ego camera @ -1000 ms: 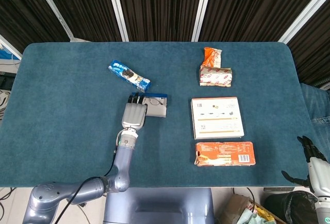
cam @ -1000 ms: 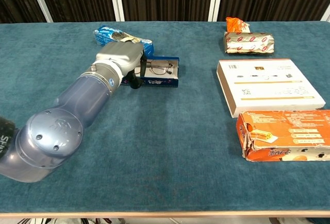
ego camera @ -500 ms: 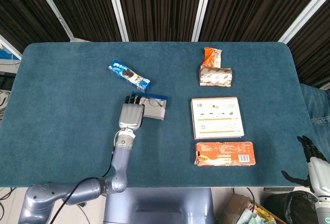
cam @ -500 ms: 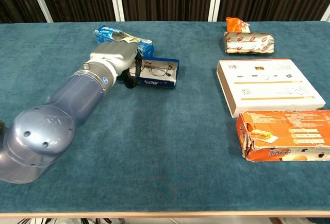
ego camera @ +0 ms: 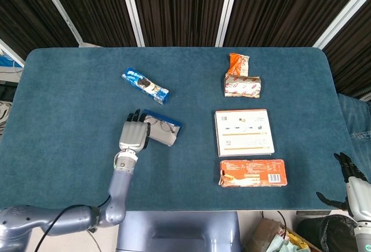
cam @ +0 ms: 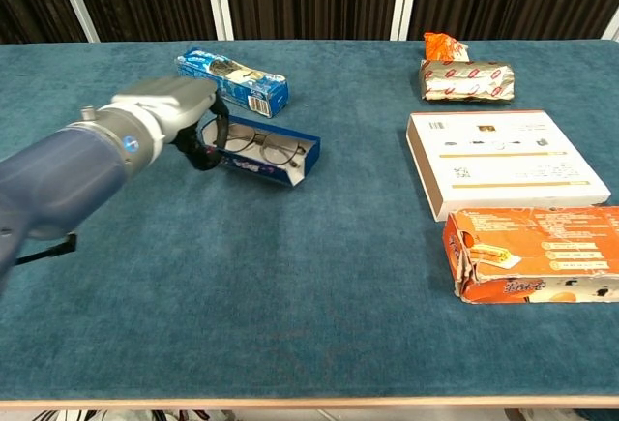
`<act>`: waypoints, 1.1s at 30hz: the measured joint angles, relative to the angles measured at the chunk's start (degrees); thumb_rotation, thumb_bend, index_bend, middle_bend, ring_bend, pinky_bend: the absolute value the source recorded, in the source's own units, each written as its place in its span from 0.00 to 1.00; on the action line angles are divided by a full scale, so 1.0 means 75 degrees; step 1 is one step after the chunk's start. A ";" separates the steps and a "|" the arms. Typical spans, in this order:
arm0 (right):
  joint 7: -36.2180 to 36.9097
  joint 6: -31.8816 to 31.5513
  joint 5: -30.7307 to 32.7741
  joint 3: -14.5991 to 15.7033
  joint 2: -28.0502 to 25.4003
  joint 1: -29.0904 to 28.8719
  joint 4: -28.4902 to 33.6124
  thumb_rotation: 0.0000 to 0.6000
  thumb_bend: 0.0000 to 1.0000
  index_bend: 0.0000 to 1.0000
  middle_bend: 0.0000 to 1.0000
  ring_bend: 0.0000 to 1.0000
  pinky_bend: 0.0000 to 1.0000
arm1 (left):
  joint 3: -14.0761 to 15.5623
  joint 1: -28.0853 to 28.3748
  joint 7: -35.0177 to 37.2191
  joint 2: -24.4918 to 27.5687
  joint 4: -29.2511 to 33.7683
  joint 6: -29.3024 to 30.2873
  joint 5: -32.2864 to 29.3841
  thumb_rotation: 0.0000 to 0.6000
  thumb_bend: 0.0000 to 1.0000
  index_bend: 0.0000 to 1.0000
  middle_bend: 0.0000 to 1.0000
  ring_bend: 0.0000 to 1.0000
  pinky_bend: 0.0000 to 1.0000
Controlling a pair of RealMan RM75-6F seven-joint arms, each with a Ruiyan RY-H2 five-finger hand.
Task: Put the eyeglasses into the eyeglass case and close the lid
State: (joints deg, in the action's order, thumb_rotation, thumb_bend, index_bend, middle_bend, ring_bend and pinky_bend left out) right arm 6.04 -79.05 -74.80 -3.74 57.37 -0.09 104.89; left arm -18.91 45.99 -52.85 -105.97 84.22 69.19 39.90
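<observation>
Chest view shows the left hand gripping the left end of the eyeglass case, fingers curled over its edge. Case sits open on the blue table, turned at an angle, with the eyeglasses lying inside it. Just beyond it, on the far side, is a blue cookie pack. Over on the right: a white box, an orange box nearer, and a foil snack pack farther back. Right hand hangs off the table's near right corner, fingers spread, holding nothing.
</observation>
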 measured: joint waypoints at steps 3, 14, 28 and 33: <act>-0.0008 0.0019 0.0013 0.0003 -0.0001 -0.0006 0.0009 1.00 0.25 0.09 0.05 0.12 0.16 | 0.0241 -0.0172 0.0007 0.0316 0.0381 0.0082 0.0030 1.00 0.42 0.58 0.16 0.03 0.12; -0.0030 0.0027 0.0053 -0.0004 0.0003 -0.0010 0.0030 1.00 0.25 0.09 0.05 0.12 0.16 | 0.0178 0.0027 -0.0165 0.0476 0.0795 0.0113 -0.0198 1.00 0.42 0.58 0.16 0.03 0.12; 0.0024 0.0080 0.0090 -0.0001 -0.0026 -0.0018 0.0061 1.00 0.25 0.09 0.05 0.12 0.16 | -0.0483 0.0811 -0.0793 0.0207 0.0675 0.0139 -0.1440 1.00 0.43 0.61 0.17 0.03 0.12; 0.0022 0.0082 0.0091 0.0001 -0.0028 -0.0018 0.0061 1.00 0.25 0.09 0.05 0.12 0.16 | -0.0813 0.1097 -0.0897 0.0139 0.0395 0.0118 -0.2081 1.00 0.43 0.61 0.17 0.03 0.12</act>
State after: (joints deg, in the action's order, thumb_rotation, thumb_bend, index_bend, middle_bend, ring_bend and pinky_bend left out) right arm 6.21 -78.44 -74.11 -3.74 57.16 -0.23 105.35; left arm -25.01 54.22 -59.57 -104.93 87.18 70.07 24.30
